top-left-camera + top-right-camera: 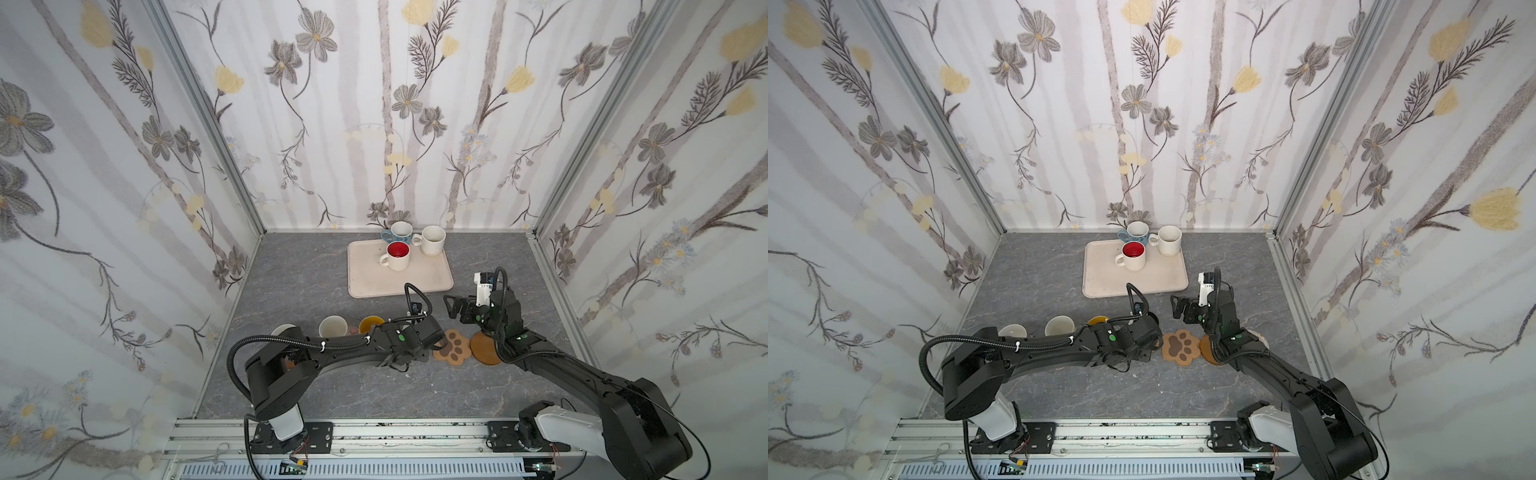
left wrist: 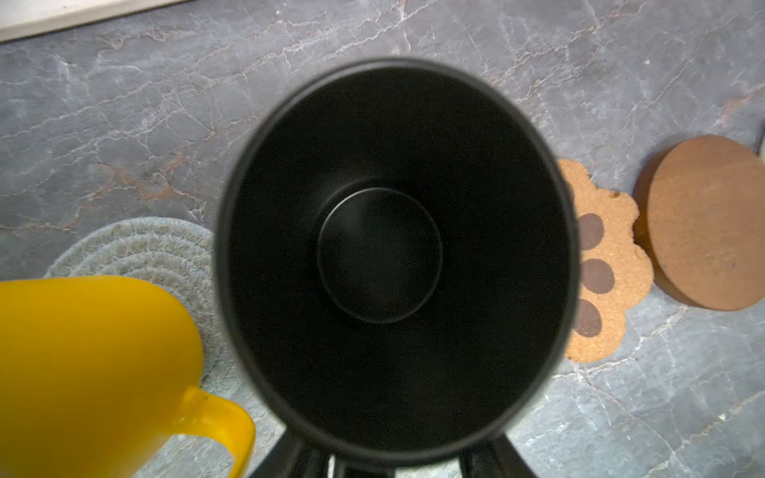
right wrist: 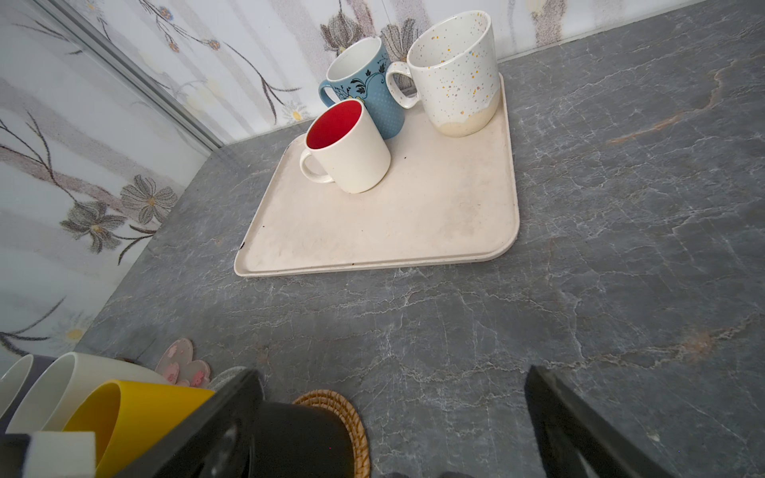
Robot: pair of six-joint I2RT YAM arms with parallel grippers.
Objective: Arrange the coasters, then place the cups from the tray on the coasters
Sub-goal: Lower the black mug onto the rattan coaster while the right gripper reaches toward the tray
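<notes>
Grey veined tabletop (image 1: 311,291), floral walls (image 1: 374,104), right end effector (image 3: 393,372) spread empty, left end effector (image 2: 389,465) state unclear.

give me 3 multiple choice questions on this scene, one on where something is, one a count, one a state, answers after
1. Where does the red-inside mug stand?
A) on the tray
B) on a coaster
C) on the bare tabletop

2. How many mugs are on the tray?
A) two
B) three
C) five

3. How is the right tool?
A) shut on a mug
B) open, holding nothing
C) shut on a coaster

Answers:
1 A: both top views show it standing on the tray's far half.
2 B: the red-inside mug, the blue mug and the speckled mug.
3 B: the right wrist view shows its jaws wide apart, gripping nothing.
</notes>
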